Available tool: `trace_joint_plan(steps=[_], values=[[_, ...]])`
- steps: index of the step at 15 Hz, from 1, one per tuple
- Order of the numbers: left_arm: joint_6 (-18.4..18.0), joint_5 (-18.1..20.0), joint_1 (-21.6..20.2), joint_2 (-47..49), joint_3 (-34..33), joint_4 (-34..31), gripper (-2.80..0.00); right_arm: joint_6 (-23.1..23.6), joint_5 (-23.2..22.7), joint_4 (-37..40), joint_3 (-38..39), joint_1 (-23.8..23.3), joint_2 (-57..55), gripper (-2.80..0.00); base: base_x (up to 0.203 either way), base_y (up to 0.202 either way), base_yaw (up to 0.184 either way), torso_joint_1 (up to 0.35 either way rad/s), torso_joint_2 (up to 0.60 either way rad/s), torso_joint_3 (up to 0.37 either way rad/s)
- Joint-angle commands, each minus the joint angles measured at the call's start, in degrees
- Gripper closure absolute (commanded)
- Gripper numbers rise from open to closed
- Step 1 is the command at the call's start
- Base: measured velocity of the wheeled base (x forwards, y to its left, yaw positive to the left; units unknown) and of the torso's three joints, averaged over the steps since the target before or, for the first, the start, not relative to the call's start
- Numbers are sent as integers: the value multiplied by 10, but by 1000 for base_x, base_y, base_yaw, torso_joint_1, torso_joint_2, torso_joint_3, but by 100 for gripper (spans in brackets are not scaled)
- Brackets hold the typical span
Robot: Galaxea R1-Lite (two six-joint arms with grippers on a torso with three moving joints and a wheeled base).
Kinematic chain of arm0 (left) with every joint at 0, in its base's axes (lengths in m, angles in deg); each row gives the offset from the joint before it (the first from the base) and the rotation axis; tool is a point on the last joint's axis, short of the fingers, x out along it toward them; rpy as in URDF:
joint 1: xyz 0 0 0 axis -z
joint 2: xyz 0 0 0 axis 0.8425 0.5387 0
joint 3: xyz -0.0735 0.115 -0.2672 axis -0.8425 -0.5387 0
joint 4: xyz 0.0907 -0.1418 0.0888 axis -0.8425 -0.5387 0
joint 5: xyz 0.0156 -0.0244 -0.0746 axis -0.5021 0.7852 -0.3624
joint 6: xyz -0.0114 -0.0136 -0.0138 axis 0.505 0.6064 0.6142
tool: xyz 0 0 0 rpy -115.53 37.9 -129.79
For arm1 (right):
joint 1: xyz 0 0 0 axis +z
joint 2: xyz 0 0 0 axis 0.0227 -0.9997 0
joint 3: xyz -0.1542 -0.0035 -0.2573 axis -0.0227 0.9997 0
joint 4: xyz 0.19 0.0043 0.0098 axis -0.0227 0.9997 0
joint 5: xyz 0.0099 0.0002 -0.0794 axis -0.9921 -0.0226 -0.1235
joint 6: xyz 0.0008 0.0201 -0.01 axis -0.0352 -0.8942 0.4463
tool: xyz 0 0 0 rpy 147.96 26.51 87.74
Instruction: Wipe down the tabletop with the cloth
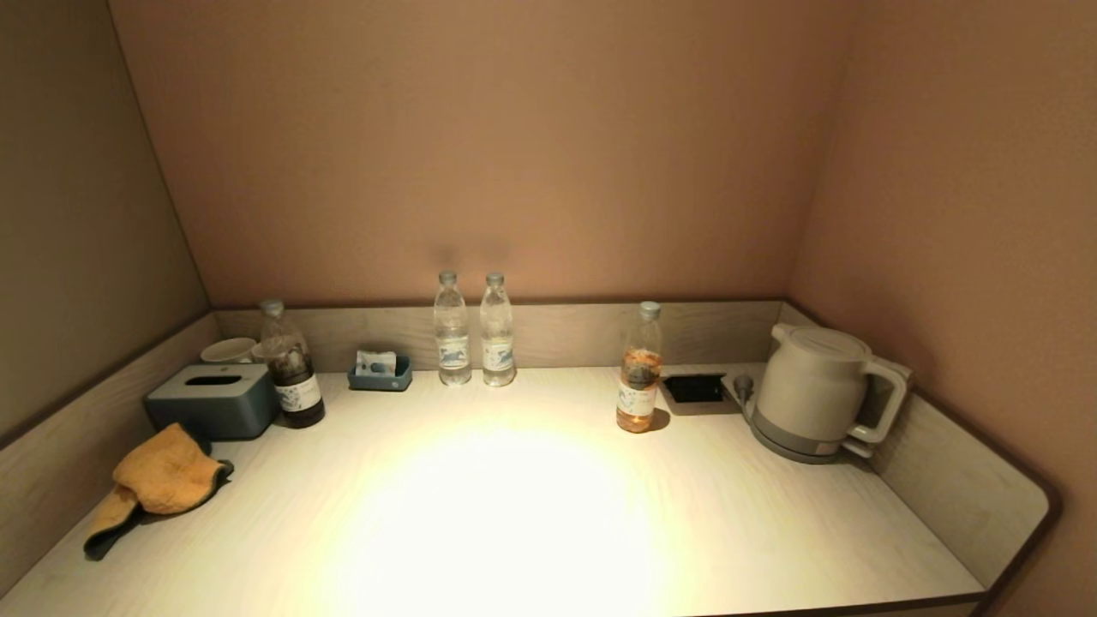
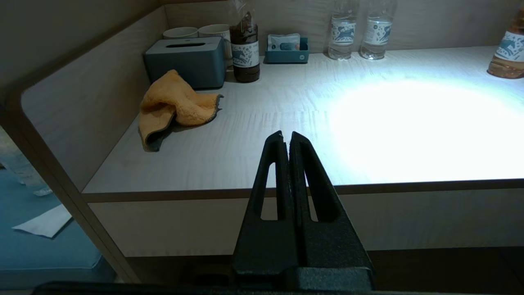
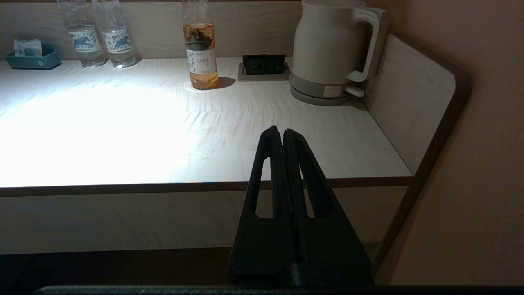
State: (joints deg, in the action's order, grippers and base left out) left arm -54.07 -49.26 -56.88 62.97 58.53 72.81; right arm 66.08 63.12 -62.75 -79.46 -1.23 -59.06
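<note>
An orange cloth [image 1: 163,476] lies crumpled at the left of the pale wooden tabletop [image 1: 531,514], in front of a grey tissue box. It also shows in the left wrist view [image 2: 176,102]. My left gripper [image 2: 286,137] is shut and empty, held in front of the table's front edge, right of the cloth and well short of it. My right gripper [image 3: 278,133] is shut and empty, in front of the table's right part. Neither gripper shows in the head view.
A tissue box [image 1: 214,398], cups [image 1: 230,350], a dark bottle [image 1: 291,368], a small blue tray [image 1: 380,373], two water bottles [image 1: 473,330], an amber bottle [image 1: 640,368], a socket panel [image 1: 694,388] and a kettle [image 1: 814,390] line the back. Raised side walls enclose the table.
</note>
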Motion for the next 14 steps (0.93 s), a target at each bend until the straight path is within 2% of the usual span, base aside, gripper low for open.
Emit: trace_joint_plan(steps=[1,14], values=[[5,0,0,0,0,1,0,0,0,0,0,0,0,0,0,0,0,0,0,0],[6,0,0,0,0,1,0,0,0,1,0,0,0,0,0,0,0,0,0,0]])
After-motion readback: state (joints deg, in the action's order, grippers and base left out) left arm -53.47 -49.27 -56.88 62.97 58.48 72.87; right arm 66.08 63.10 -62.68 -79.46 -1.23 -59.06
